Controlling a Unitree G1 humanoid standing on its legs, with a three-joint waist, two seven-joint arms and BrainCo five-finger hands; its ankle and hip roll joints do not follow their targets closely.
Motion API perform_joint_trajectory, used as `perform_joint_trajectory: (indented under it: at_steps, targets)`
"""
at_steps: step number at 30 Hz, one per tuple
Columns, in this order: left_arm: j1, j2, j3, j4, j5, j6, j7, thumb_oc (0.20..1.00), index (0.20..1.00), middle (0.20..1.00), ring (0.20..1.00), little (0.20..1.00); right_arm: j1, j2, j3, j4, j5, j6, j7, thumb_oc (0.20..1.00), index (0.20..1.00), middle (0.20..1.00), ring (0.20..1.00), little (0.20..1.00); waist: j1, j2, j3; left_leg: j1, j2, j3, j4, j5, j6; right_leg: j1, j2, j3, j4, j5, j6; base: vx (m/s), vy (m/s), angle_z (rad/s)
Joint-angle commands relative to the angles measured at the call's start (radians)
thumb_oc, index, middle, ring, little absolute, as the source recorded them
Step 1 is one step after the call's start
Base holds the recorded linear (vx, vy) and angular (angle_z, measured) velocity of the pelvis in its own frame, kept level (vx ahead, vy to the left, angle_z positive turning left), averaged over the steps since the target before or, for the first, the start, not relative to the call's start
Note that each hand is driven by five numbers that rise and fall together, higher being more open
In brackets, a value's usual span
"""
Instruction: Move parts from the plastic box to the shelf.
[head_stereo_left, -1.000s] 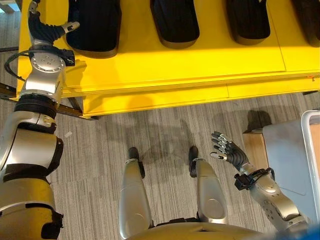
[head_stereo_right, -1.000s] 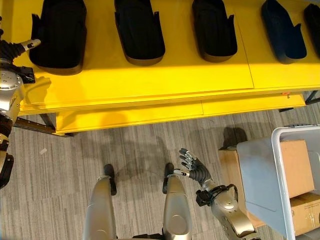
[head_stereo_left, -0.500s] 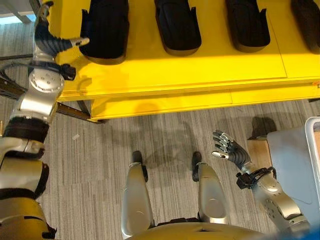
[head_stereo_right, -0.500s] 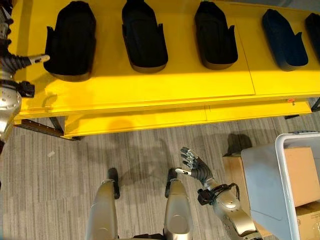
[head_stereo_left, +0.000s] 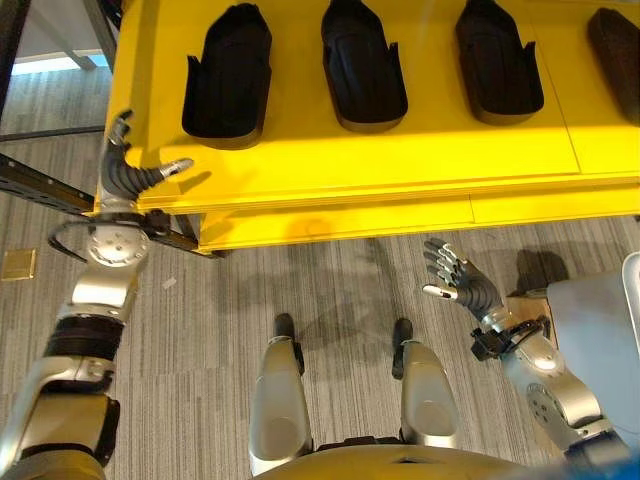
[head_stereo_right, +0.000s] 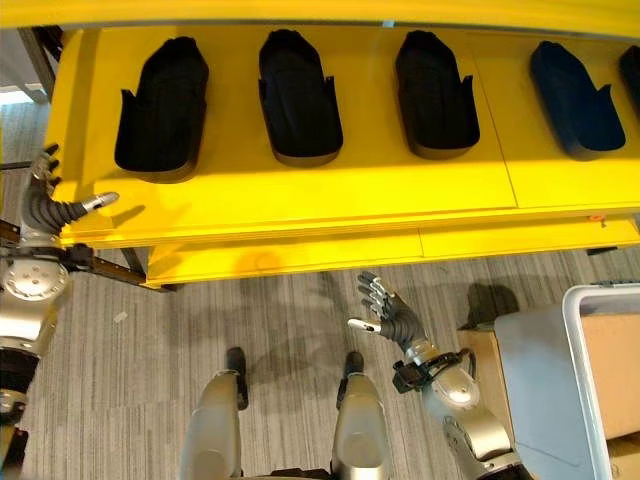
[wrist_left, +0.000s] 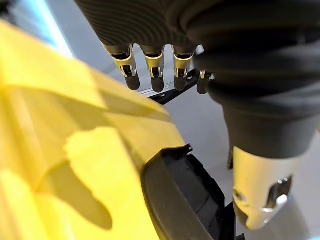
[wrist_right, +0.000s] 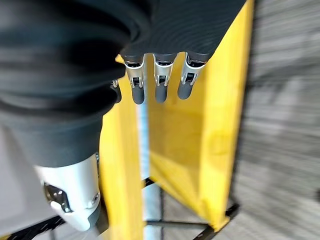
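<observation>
The black parts (head_stereo_right: 163, 110) lie in a row on the yellow shelf (head_stereo_right: 300, 205) at the top of the frame. The left hand (head_stereo_left: 135, 175) is open and empty at the shelf's left corner. The right hand (head_stereo_left: 462, 290) is open and empty over the floor (head_stereo_left: 200, 310), lower right, near the plastic box (head_stereo_right: 585, 375).
</observation>
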Motion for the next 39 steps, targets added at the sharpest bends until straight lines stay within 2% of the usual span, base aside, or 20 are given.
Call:
perform_joint_trajectory:
  at_steps: [1,6,11,16,33,39]
  targets:
    - [0.001,-0.003,0.030,-0.023,-0.032,-0.077,0.011,1.000,1.000,1.000,1.000,1.000,0.009,0.009,-0.013,-0.078,0.037,-0.073,0.006,1.000,1.000,1.000,1.000,1.000,-0.001,0.012,-0.097,0.030,0.032,0.008,-0.040,0.029,-0.001,0.058,-0.039,-0.018,-0.048,0.015,0.012,0.03,0.003,0.03]
    - [0.009,-0.045,0.023,-0.021,-0.035,-0.078,0.022,1.000,1.000,1.000,1.000,1.000,-0.034,0.025,0.017,-0.133,0.077,-0.080,0.000,1.000,1.000,1.000,1.000,1.000,0.000,0.015,-0.112,0.048,0.028,0.015,-0.058,0.037,0.000,0.079,-0.042,-0.022,-0.076,0.025,0.013,0.01,0.000,0.02]
    - [0.009,-0.094,0.006,-0.027,-0.039,-0.076,0.047,1.000,1.000,1.000,1.000,1.000,-0.143,0.073,0.099,-0.191,0.155,-0.097,-0.025,1.000,1.000,1.000,1.000,1.000,0.003,0.019,-0.124,0.052,0.023,0.024,-0.059,0.032,0.006,0.088,-0.045,-0.019,-0.095,0.033,0.015,0.00,0.000,0.00]
    - [-0.004,-0.119,-0.020,-0.034,-0.035,-0.072,0.061,1.000,1.000,1.000,1.000,1.000,-0.229,0.097,0.145,-0.180,0.172,-0.097,-0.062,1.000,1.000,1.000,1.000,1.000,0.009,0.016,-0.131,0.048,0.024,0.029,-0.052,0.030,0.011,0.091,-0.045,-0.019,-0.105,0.038,0.016,0.00,0.000,0.00]
    - [-0.040,-0.171,-0.108,-0.070,-0.074,-0.068,0.080,1.000,1.000,1.000,1.000,1.000,-0.549,0.178,0.218,-0.022,0.073,-0.098,-0.250,1.000,1.000,1.000,1.000,1.000,0.046,0.006,-0.131,0.021,0.010,0.020,-0.029,0.019,0.027,0.092,-0.048,-0.029,-0.109,0.044,0.014,0.00,0.000,0.00]
    - [-0.047,-0.171,-0.123,-0.072,-0.079,-0.066,0.082,1.000,1.000,1.000,1.000,1.000,-0.618,0.197,0.231,0.021,0.062,-0.093,-0.283,1.000,1.000,1.000,1.000,1.000,0.058,0.003,-0.127,0.010,0.005,0.018,-0.022,0.016,0.031,0.087,-0.049,-0.035,-0.108,0.046,0.012,0.00,0.002,0.01]
